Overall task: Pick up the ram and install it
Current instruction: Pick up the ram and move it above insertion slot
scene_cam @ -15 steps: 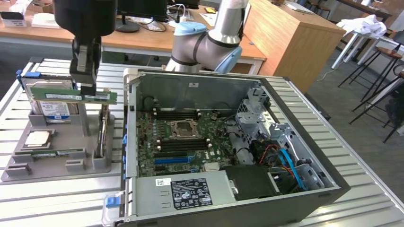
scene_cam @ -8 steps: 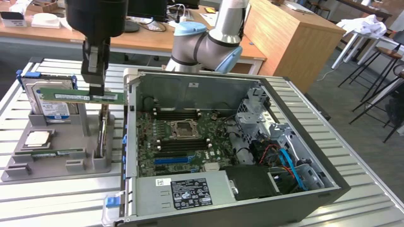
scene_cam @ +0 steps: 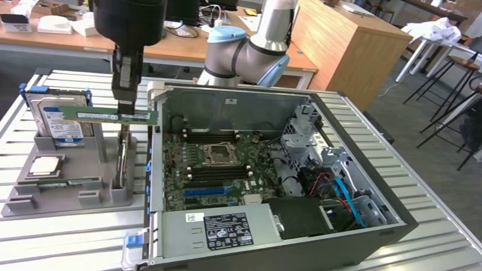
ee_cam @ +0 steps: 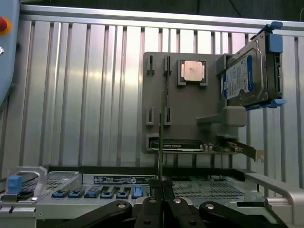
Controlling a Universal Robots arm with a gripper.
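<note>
The gripper [scene_cam: 123,110] hangs from above over the exterior view's left side of the slatted metal table [scene_cam: 68,237], its fingers pressed together on the ram [scene_cam: 110,116]. The ram is a long green stick with a white label, held level and on edge, pinched near the end that points toward the computer case [scene_cam: 286,169]. It hangs just above the grey holder [scene_cam: 113,192] and appears clear of the holder's upright slots. In the wrist view the ram [ee_cam: 162,133] shows edge-on as a thin line running out from between the dark fingertips of the gripper [ee_cam: 161,184].

The holder [ee_cam: 190,109] sits near the table [ee_cam: 85,95] edge on the exterior view's left, just beside the case. A silver hard drive [scene_cam: 60,121] with a blue and white label stands upright in blue brackets at the holder's far end; the wrist view shows the hard drive [ee_cam: 247,76] too. A small square processor chip [scene_cam: 45,165] lies flat in a recess in front of the drive, and it also appears in the wrist view [ee_cam: 192,71]. A card [scene_cam: 66,183] stands upright along the holder's edge next to the case; in the wrist view the card [ee_cam: 185,145] ends in a metal bracket.

The case lies on its side with the panel off, filling the middle of the table. Inside it the green motherboard [scene_cam: 214,169] faces up, with a processor socket [scene_cam: 218,151] between rows of dark memory slots. A labelled power supply [scene_cam: 226,228] lies along the case's near side. The robot arm [scene_cam: 252,51] rises behind the case at the table's far edge.
</note>
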